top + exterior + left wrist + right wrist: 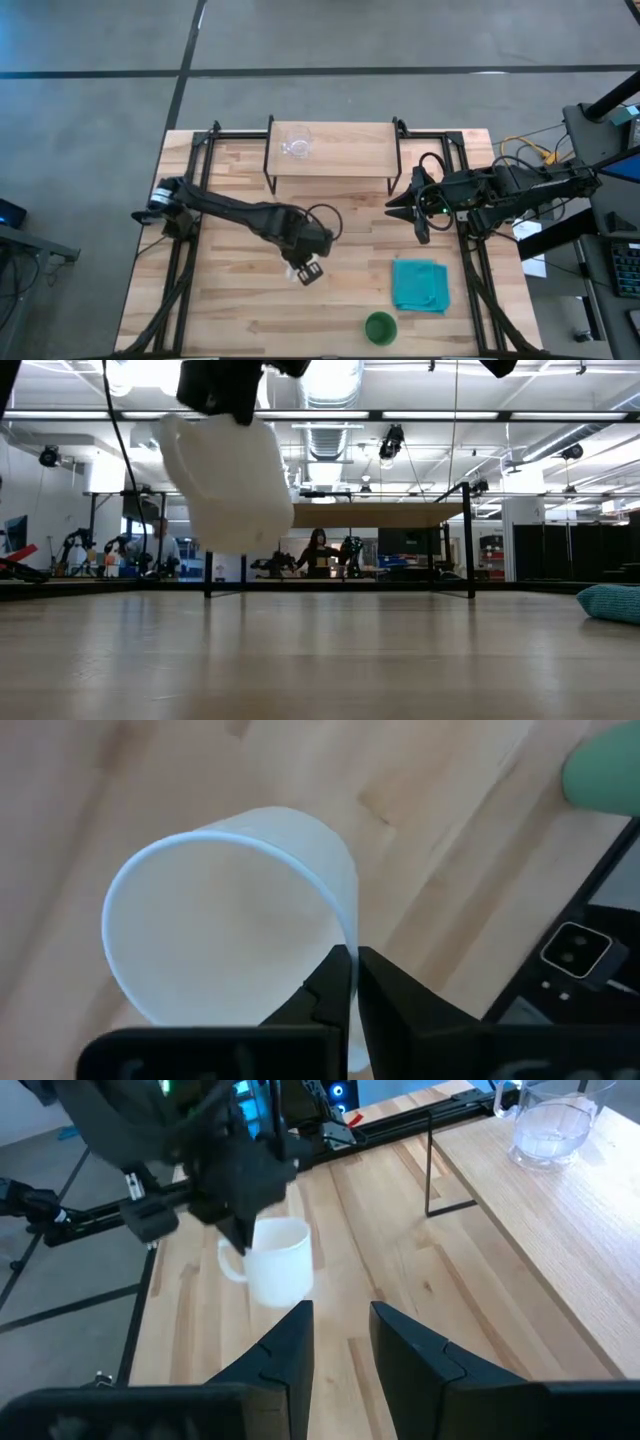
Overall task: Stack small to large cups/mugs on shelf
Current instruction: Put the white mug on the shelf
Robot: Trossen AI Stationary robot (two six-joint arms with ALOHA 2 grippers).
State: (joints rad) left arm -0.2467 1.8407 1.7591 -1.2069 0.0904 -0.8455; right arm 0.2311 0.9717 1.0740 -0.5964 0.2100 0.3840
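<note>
White mug (277,1261) | left fingers (352,982) pinch rim (lifted off table (240,310)) | right fingers (340,1342) parted, empty

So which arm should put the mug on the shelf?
Left: its gripper already holds the mug lifted off the table. The right gripper is empty beside the shelf.

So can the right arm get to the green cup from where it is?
Probably yes. The right gripper waits open near the shelf, and only the teal cloth lies flat between it and the green cup. The left gripper, holding the white mug, is off to the side.
</note>
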